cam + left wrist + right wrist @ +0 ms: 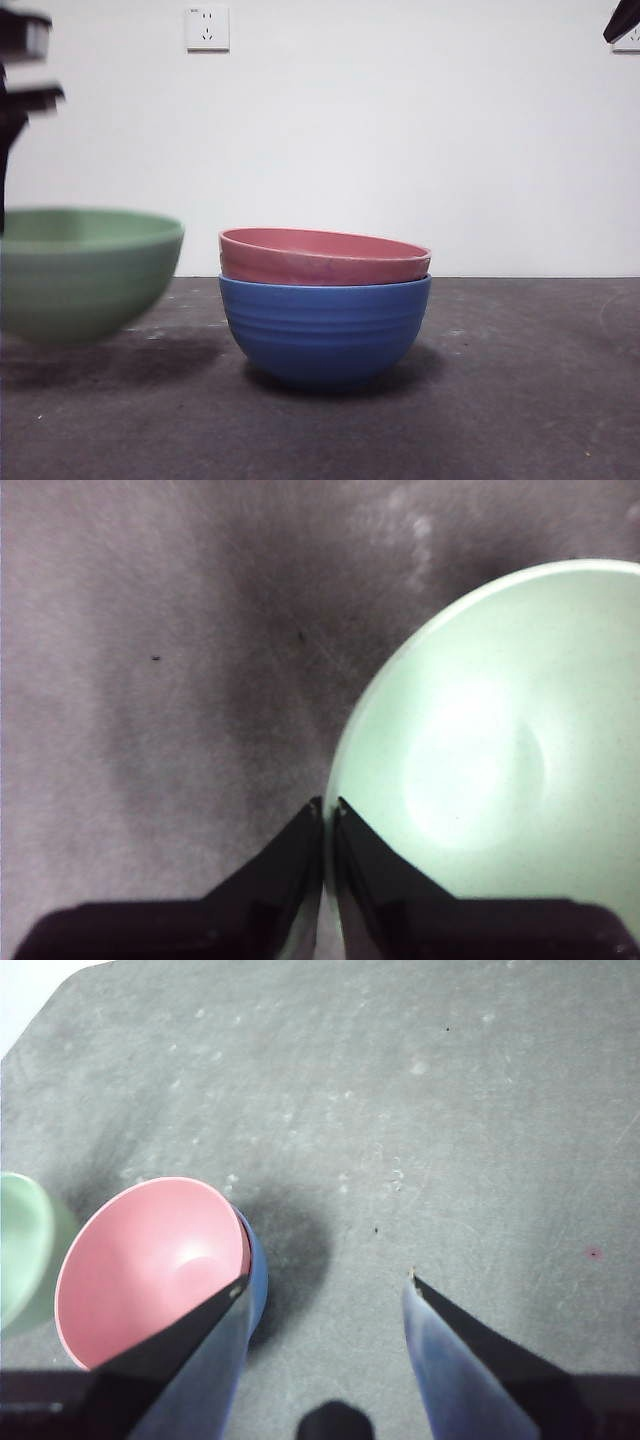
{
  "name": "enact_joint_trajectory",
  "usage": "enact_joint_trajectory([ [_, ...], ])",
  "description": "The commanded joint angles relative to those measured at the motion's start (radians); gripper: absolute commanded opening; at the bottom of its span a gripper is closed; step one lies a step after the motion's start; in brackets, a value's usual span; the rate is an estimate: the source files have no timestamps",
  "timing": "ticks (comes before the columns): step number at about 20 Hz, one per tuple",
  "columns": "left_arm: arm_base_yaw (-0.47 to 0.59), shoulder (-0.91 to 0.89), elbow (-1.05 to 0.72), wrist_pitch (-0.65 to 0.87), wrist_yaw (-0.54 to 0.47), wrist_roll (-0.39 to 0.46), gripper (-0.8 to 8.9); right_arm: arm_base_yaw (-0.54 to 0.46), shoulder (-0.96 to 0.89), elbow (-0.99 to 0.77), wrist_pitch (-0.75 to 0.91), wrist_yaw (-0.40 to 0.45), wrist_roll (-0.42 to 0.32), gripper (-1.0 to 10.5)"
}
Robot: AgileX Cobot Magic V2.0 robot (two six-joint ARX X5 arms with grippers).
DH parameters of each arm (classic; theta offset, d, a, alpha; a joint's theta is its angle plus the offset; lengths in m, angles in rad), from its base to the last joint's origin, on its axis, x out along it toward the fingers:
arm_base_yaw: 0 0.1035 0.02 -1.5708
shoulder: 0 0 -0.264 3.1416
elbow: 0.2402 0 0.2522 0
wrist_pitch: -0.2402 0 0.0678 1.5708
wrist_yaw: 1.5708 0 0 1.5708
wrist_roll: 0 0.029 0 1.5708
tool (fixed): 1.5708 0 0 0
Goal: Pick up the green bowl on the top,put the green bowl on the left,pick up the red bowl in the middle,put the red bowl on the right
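One bowl's off: your left gripper (328, 805) is pinching the green bowl (85, 270) by its rim, just above the table (520, 380), left of the red bowl (322, 256). Lower gently, keep it level, then let go.

No text, label, brand or number can be read anywhere.

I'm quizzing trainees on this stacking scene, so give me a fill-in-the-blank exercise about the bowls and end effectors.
1. The left end effector is shut on the rim of the ____ bowl.
2. The red bowl sits nested in the ____ bowl.
3. The right end effector has its jaws ____ and holds nothing.

Missing words: green; blue; open
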Motion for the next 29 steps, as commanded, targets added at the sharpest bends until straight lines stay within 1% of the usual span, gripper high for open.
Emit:
enact_joint_trajectory([
  [1, 0.006, 0.056, -0.011, 0.058, 0.001, -0.011, -0.09, 0.002, 0.003, 0.003, 0.005, 0.002, 0.0, 2.5],
  [3, 0.006, 0.109, -0.011, 0.094, 0.015, -0.011, -0.09, 0.002, 0.008, 0.003, 0.005, -0.002, 0.002, 2.5],
  [5, 0.006, 0.15, -0.011, 0.105, 0.05, -0.011, -0.09, 0.002, 0.014, 0.003, 0.005, -0.005, 0.002, 2.5],
  [7, 0.006, 0.153, -0.01, 0.106, 0.05, -0.011, -0.01, 0.003, 0.021, 0.003, 0.006, -0.008, 0.002, 2.5],
  [8, 0.006, 0.148, -0.01, 0.113, 0.049, -0.011, 0.09, 0.006, 0.028, 0.003, 0.01, -0.036, -0.005, 2.5],
  [9, 0.006, 0.146, -0.009, 0.117, 0.049, -0.011, 0.86, 0.011, 0.039, 0.003, 0.02, -0.072, -0.011, 2.5],
  [10, 0.006, 0.146, -0.008, 0.117, 0.049, -0.011, 2.37, 0.021, 0.054, 0.003, 0.03, -0.1, -0.026, 2.6],
  [11, 0.006, 0.146, -0.007, 0.118, 0.05, -0.011, 3.62, 0.032, 0.068, 0.003, 0.036, -0.11, -0.041, 2.6],
  [12, 0.006, 0.142, -0.007, 0.12, 0.051, -0.011, 4.13, 0.053, 0.088, 0.005, 0.037, -0.11, -0.046, 2.6],
  [15, 0.006, 0.086, 0.008, 0.105, 0.052, -0.011, 4.09, 0.143, 0.177, 0.041, 0.032, -0.109, -0.064, 2.6],
  [18, 0.006, -0.05, 0.026, 0.093, 0.054, -0.016, 4.09, 0.253, 0.293, 0.132, 0.032, -0.108, -0.111, 2.6],
  [19, 0.006, -0.104, 0.033, 0.089, 0.058, -0.03, 4.09, 0.294, 0.338, 0.17, 0.028, -0.109, -0.124, 2.6],
  [20, 0.006, -0.161, 0.039, 0.089, 0.078, -0.035, 4.09, 0.338, 0.384, 0.21, 0.019, -0.109, -0.147, 2.6],
  [22, 0.006, -0.277, 0.039, 0.099, 0.142, -0.061, 4.09, 0.415, 0.485, 0.298, -0.034, -0.108, -0.203, 2.6],
  [24, 0.006, -0.377, 0.039, 0.109, 0.182, -0.086, 4.09, 0.479, 0.596, 0.39, -0.103, -0.105, -0.251, 2.5],
  [27, 0.006, -0.483, 0.039, 0.113, 0.184, -0.093, 4.09, 0.551, 0.746, 0.497, -0.173, -0.101, -0.293, 2.5],
  [29, 0.006, -0.524, 0.039, 0.112, 0.184, -0.113, 4.09, 0.596, 0.828, 0.531, -0.179, -0.097, -0.298, 2.5],
])
